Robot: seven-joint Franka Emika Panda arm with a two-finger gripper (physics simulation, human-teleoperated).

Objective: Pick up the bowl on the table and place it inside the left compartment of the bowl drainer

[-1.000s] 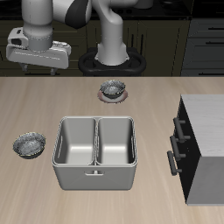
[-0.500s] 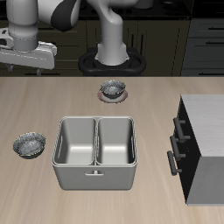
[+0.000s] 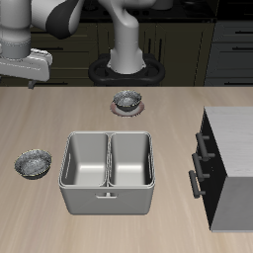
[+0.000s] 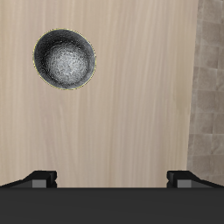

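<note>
The bowl (image 3: 33,163), small and of shiny speckled grey metal, sits alone on the beige table (image 3: 168,124) beside the bowl drainer (image 3: 107,201). The drainer's left compartment (image 3: 85,160) is the well closest to the bowl, and nothing lies in it. My gripper (image 3: 22,77) hangs high above the table's back edge, farther back than the bowl and well apart from it. In the wrist view the bowl (image 4: 65,59) lies ahead of the gripper (image 4: 115,178), whose fingertips (image 4: 42,178) stand wide apart and open with nothing between them.
A like grey bowl on a pinkish saucer (image 3: 126,100) stands behind the drainer near the robot's base. A dark cabinet with bar handles (image 3: 227,163) stands at the side of the table opposite the lone bowl. The wrist view shows the table's edge with tiled floor (image 4: 210,87) beyond.
The gripper has slid sideways along the back of the table, away from the saucered bowl and toward the side where the bowl lies. The bowl and drainer have not moved.
</note>
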